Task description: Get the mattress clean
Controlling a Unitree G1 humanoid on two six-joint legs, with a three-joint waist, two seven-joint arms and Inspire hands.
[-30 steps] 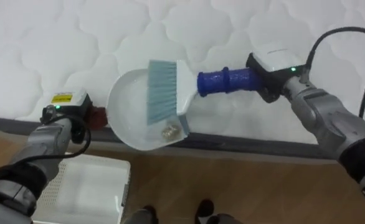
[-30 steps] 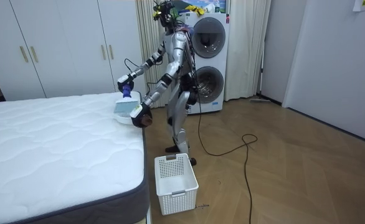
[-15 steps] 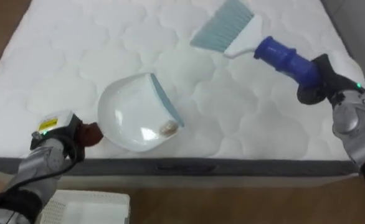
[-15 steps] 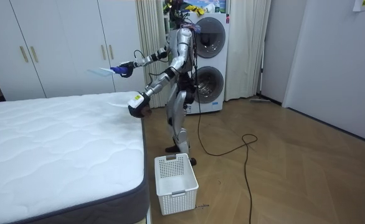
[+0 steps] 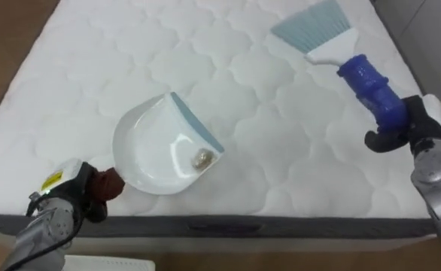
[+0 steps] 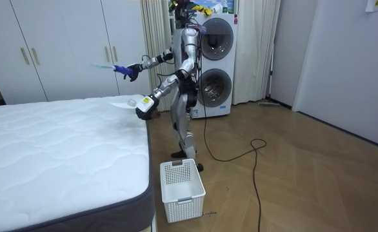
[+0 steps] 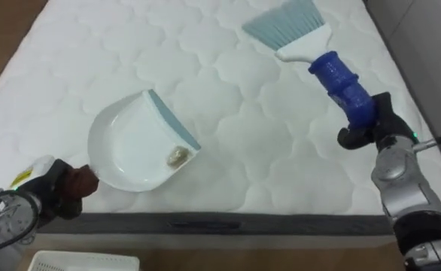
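A white dustpan (image 5: 156,147) hangs tilted over the near edge of the white quilted mattress (image 5: 228,83). A small crumpled bit of rubbish (image 5: 202,157) lies in it by its pale blue lip. My left hand (image 5: 74,199) is shut on the dustpan's brown handle (image 5: 107,183) at the lower left. My right hand (image 5: 409,132) is shut on the blue handle of a brush (image 5: 367,83), held in the air over the bed at the right, its pale blue bristles (image 5: 311,26) pointing away. In the room view I stand at the bed's corner with the brush (image 6: 105,66) raised.
A white slotted basket (image 6: 182,182) stands on the wooden floor beside the bed, close to my feet. The mattress has a dark grey band (image 5: 228,223) along its near edge. Stacked washing machines (image 6: 215,58) are behind me, wardrobes (image 6: 66,45) beyond the bed.
My right hand has lifted the brush out of the dustpan, up and away over the bed. The dustpan has risen a little with the rubbish in it. The eye view has shifted further over the mattress.
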